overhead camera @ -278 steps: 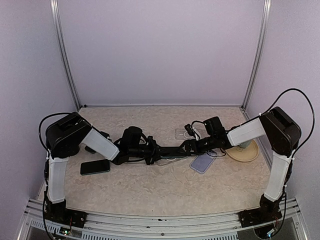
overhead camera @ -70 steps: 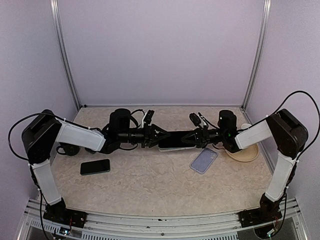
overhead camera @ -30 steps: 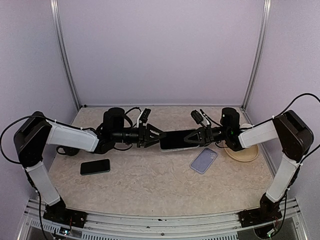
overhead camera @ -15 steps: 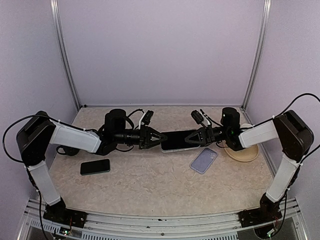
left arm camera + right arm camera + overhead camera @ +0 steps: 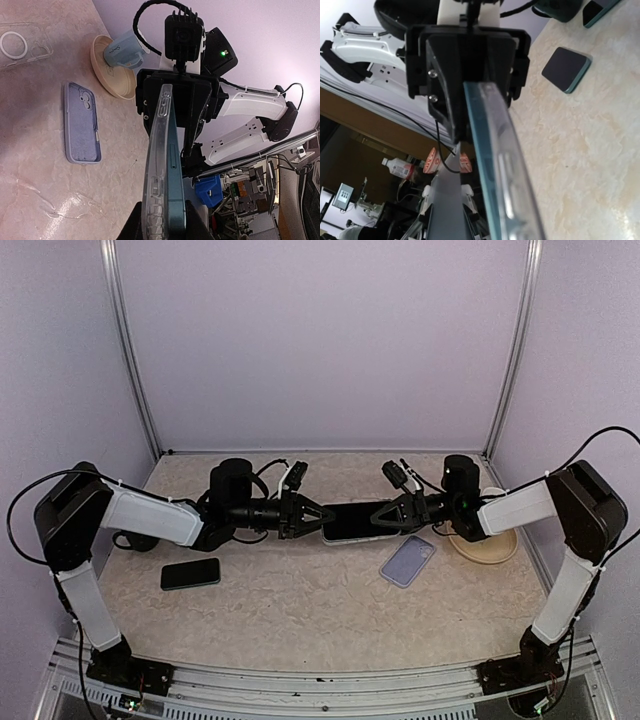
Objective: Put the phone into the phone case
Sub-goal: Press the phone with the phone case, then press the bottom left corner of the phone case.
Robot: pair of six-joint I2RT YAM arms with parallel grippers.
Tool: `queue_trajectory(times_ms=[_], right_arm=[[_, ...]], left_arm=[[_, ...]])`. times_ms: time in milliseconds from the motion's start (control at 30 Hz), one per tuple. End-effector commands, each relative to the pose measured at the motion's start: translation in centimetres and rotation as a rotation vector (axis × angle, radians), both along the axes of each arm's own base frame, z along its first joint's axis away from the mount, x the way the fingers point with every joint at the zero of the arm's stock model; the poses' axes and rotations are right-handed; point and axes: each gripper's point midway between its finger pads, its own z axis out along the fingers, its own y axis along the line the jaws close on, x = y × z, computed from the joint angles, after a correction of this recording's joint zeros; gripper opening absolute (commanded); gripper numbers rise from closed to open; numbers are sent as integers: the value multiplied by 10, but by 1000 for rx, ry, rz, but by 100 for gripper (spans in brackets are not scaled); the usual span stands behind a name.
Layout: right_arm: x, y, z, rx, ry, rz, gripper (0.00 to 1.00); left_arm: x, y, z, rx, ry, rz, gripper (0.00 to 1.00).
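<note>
A teal-edged phone (image 5: 355, 521) hangs level above the table between both arms. Along one face of it lies a clear phone case (image 5: 155, 165), its edge running up the left wrist view. My left gripper (image 5: 322, 520) is shut on the left end, fingers (image 5: 131, 227) pressing case and phone together. My right gripper (image 5: 388, 517) sits at the phone's right end; its jaws do not show clearly. In the right wrist view the phone (image 5: 495, 150) runs from the frame's bottom toward the left gripper.
A lilac case (image 5: 407, 561) lies open-side up right of centre. A second dark phone (image 5: 190, 573) lies at the left. A tan plate (image 5: 495, 550) with a blue cup (image 5: 122, 50) stands far right. Another clear case (image 5: 20, 45) lies on the table.
My left gripper has moved a little toward the back and risen with the phone's left end. The right arm and the phone have risen too.
</note>
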Motion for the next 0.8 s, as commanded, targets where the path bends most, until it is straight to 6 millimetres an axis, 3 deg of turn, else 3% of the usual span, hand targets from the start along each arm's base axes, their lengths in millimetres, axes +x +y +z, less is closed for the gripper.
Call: queue_trajectory(times_ms=[0, 200, 433, 633, 767], right_arm=[[-3, -3, 20, 36, -76, 1, 32], [-9, -3, 24, 61, -69, 19, 30], [-14, 0, 18, 82, -30, 45, 6], [-18, -2, 20, 116, -14, 64, 1], [-17, -2, 19, 116, -7, 62, 0]], left_arm=[[5, -1, 9, -31, -34, 11, 0], [5, -2, 8, -30, -28, 15, 0], [6, -1, 8, -20, -30, 19, 0], [2, 2, 12, -45, -33, 5, 25], [1, 9, 17, -75, -33, -2, 31]])
